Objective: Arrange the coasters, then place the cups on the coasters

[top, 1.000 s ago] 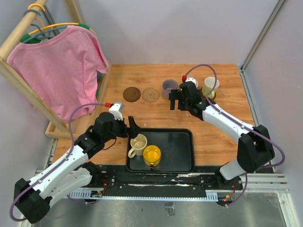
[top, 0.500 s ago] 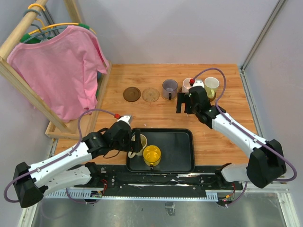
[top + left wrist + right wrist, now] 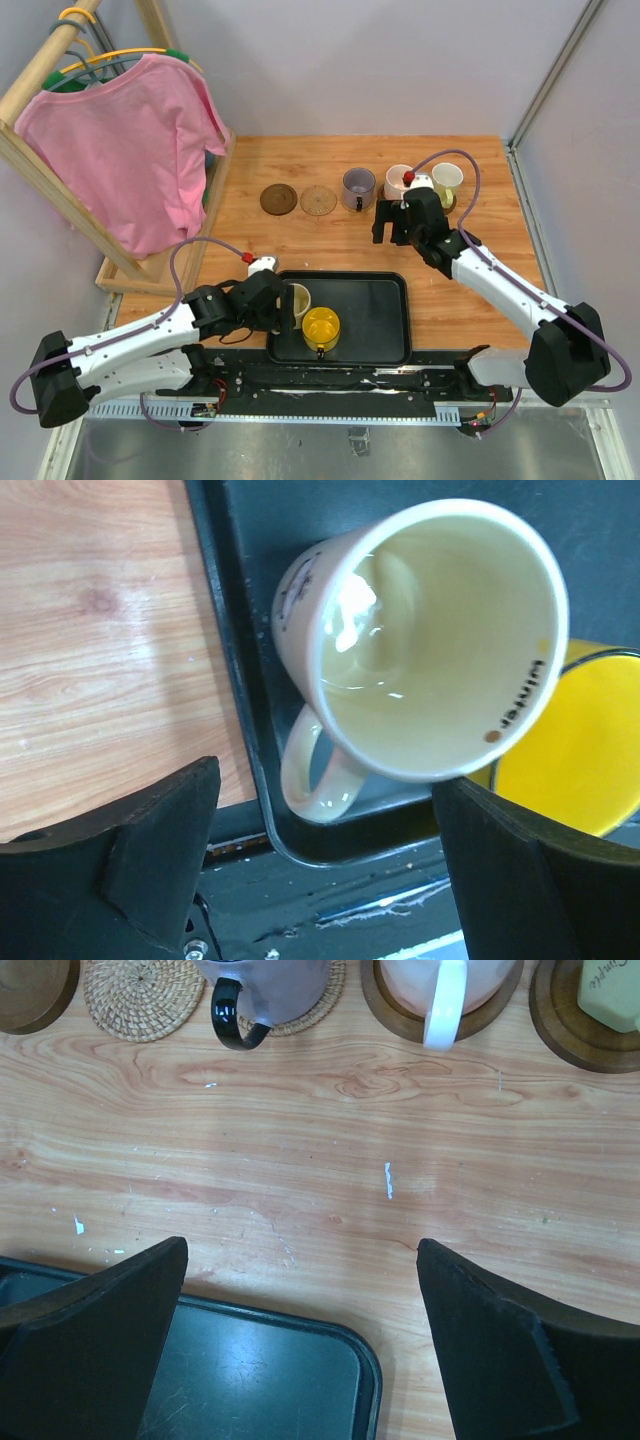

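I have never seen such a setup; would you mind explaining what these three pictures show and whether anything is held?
This is a robot: a left arm and a right arm bolted at the near edge of a wooden table, each ending in a two-finger gripper. The wide picture looks down from above and behind; the other two come from wrist cameras, so the dark shapes at the bottom are fingers. On the table a grey mug, pink mug and pale yellow-green mug stand on coasters; a dark brown coaster and a tan coaster lie bare. A black tray holds a cream mug and a yellow mug. The left gripper is open right at the cream mug, the right gripper open over bare wood; nothing is held.
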You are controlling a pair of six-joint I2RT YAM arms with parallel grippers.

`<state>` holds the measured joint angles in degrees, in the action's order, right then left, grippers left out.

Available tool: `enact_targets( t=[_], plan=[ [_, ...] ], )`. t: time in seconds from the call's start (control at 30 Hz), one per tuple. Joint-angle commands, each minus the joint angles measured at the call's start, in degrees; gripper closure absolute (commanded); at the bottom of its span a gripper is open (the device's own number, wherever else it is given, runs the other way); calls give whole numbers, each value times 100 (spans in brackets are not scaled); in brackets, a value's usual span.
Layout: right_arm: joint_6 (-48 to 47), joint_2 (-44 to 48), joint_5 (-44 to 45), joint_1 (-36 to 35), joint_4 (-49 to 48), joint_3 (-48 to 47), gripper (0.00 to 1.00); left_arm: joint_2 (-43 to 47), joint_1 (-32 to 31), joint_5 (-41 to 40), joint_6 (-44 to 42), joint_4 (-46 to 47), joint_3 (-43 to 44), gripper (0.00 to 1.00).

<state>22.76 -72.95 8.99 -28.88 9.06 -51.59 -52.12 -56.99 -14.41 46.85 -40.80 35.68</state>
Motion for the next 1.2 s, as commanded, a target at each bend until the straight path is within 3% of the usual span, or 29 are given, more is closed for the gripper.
enact_targets(
  t=[0.0,0.27,0.47,0.77,1.17],
  plan=[
    [150,6,-221,76,-164,122,1,-52,-95,-475,187,170,-169,12],
    [224,-75,-336,76,-180,139,1,92,-145,-994,300,452,-404,25],
    [253,-119,-413,76,-185,140,1,169,-141,-1006,99,1162,-736,34],
    [299,-238,-488,76,-219,175,1,20,-145,-1032,-501,2220,-1008,36],
    [327,-255,-578,76,-271,236,1,-702,-142,-1151,-901,2408,-815,50]
  ],
)
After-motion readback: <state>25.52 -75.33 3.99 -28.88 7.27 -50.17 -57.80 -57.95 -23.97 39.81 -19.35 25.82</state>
